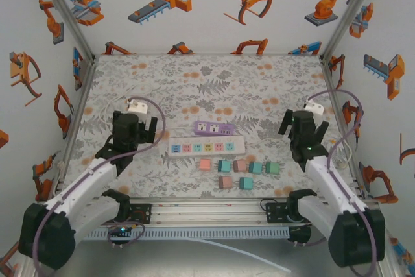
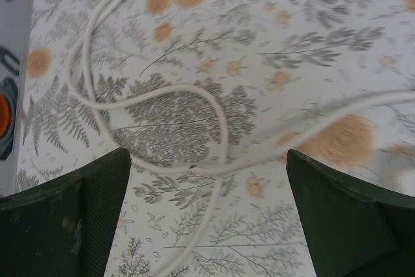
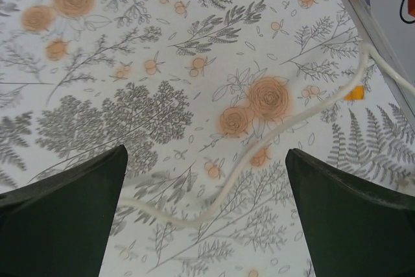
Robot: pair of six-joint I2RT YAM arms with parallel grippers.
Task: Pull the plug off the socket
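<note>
A smooth white rectangular socket strip (image 1: pixel 206 146) is being seen lying crosswise on the floral tabletop (image 1: pixel 194 82), a purple strip (image 1: pixel 214 126) just behind, pastel square blocks (image 1: pixel 238 173) in front. One boxy white wrist camera mount is showing beyond the left claw (image 2: pixel 207 160), a second mount (image 1: pixel 316 104) beyond the right claw (image 3: pixel 206 157), round cords (image 2: pixel 217 118) curling beneath. Both claws are being held wide open, empty.

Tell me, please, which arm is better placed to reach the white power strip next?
Left, probably: the left gripper hangs open near the left end of the white power strip; the right gripper, also open, stands farther off.
</note>
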